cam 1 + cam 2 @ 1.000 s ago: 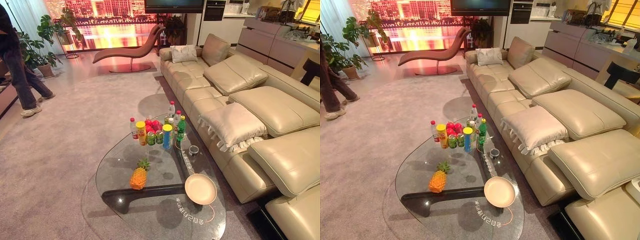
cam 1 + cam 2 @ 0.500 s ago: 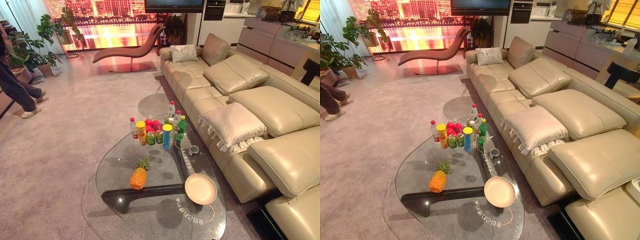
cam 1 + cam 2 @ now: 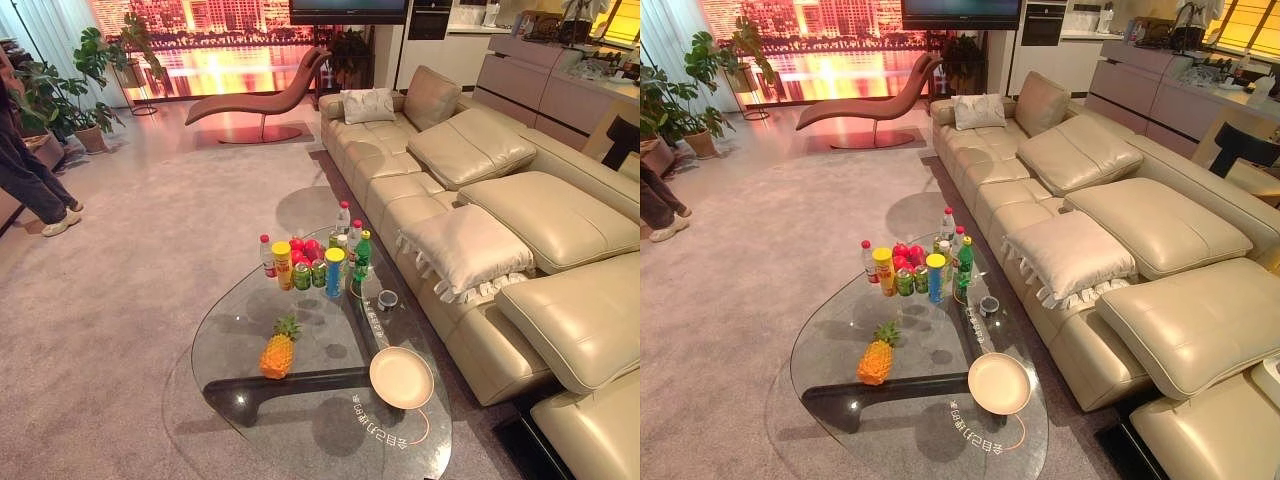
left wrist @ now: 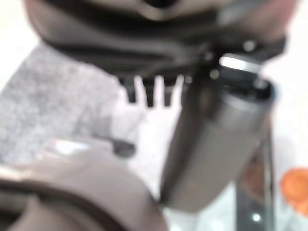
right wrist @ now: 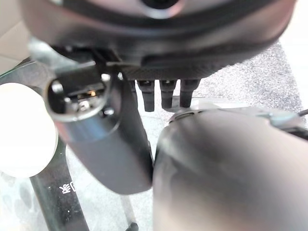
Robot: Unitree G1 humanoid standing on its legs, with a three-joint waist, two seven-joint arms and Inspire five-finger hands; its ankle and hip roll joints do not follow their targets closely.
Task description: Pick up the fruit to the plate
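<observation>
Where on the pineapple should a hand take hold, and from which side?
Probably round the orange body of the pineapple, not the green crown, which looks too thin to hold. It lies on its side, alone on the glass table, with the cans and bottles further back and the plate to its right, so coming from the near left side looks freest.

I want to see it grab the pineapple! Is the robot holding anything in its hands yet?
Nothing yet. The left hand and right hand hang open; the pineapple lies untouched on the glass table.
</observation>
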